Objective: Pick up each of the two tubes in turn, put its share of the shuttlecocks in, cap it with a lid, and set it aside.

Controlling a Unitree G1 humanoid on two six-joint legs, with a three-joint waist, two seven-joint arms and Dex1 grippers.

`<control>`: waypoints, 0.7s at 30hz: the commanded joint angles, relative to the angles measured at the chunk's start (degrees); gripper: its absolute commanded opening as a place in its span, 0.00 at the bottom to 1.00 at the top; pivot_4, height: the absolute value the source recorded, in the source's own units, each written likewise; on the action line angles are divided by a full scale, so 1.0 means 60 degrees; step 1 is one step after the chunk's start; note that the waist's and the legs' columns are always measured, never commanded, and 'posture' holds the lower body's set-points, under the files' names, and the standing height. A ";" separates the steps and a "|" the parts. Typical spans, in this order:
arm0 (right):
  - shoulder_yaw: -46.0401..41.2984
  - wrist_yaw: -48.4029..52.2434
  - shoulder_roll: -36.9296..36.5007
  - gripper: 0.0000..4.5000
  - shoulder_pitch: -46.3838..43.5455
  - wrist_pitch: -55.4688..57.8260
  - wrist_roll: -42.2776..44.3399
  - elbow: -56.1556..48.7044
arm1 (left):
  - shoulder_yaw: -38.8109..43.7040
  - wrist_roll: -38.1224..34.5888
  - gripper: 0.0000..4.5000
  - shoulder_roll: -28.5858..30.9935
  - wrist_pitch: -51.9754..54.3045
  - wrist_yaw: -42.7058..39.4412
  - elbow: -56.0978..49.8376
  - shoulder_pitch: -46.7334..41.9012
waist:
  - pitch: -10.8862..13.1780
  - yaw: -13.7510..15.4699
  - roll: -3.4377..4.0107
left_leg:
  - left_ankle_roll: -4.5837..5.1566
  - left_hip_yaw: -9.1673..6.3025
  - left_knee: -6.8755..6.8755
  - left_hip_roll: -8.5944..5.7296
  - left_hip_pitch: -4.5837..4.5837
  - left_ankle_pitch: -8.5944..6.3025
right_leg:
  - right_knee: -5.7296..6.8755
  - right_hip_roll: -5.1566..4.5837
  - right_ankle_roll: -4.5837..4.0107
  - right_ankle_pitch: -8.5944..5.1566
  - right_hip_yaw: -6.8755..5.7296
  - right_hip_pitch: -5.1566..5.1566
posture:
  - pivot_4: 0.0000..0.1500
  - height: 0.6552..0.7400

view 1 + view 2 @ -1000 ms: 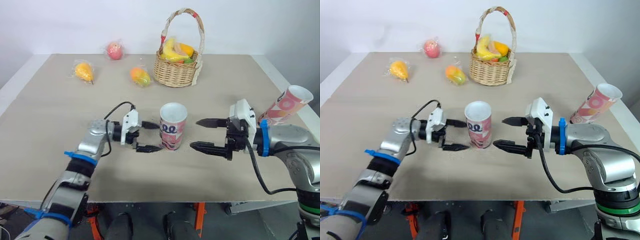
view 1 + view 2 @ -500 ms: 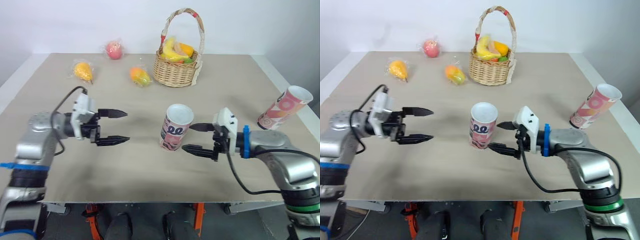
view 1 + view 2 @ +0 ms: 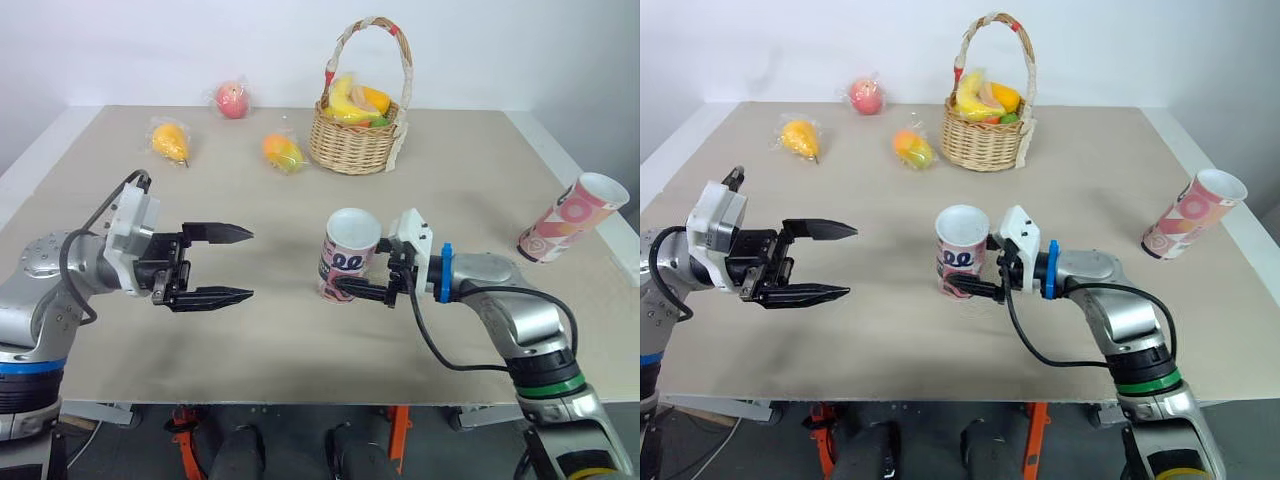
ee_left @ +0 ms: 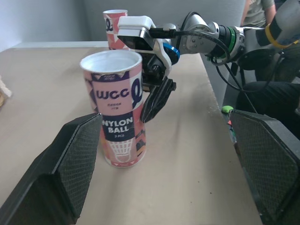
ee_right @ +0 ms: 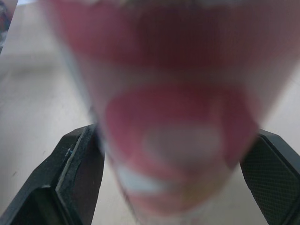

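Note:
A pink and white shuttlecock tube (image 3: 350, 245) stands upright with its top open in the middle of the table. My right gripper (image 3: 350, 284) is at about its mid-height, open, with one finger on each side of the tube (image 5: 173, 117). Whether the pads (image 5: 84, 164) touch it I cannot tell. My left gripper (image 3: 245, 265) hangs open and holds nothing, well to the left of the tube (image 4: 115, 122). A second tube (image 3: 572, 217) stands near the table's right edge.
A wicker basket (image 3: 352, 148) of fruit stands at the back centre. Three wrapped fruits lie at the back left: an apple (image 3: 231, 100), a yellow one (image 3: 168, 142) and an orange one (image 3: 282, 152). The table's front edge runs well below both grippers.
My left gripper has drawn back to the left, away from the tube. My right gripper has moved left until its fingers straddle the tube, which tilted briefly and now stands nearly upright.

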 commanded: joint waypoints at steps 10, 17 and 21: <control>-0.0150 -0.0011 0.0179 0.74 -0.0367 -0.0236 -0.0046 0.0302 | -0.0406 0.0099 1.00 -0.0224 -0.0457 0.0182 -0.0074 -0.0154 | 0.0000 0.0003 0.0000 | 0.0000 0.0000 0.0000 0.0000 0.0000 0.0000 | 0.0001 0.0000 -0.0003 0.0003 0.0000 0.0001 | 1.00 0.99; -0.1136 -0.0232 -0.0469 0.74 -0.0235 0.0022 0.0245 -0.0004 | -0.0969 0.0151 1.00 -0.0711 -0.0453 0.0183 0.0272 -0.0887 | 0.0000 0.0035 0.0000 | 0.0000 -0.0002 0.0008 -0.0011 -0.0005 0.0001 | 0.0000 -0.0007 0.0005 0.0007 0.0000 0.0004 | 1.00 0.99; -0.2814 -0.1529 -0.1037 0.74 -0.0303 -0.0043 0.0061 0.1226 | -0.1391 0.0350 1.00 -0.1316 -0.0408 0.0547 0.0773 -0.1838 | -0.0001 0.0042 -0.0001 | 0.0000 0.0002 0.0014 -0.0017 -0.0004 0.0000 | -0.0011 -0.0009 0.0020 0.0015 0.0007 0.0013 | 1.00 0.99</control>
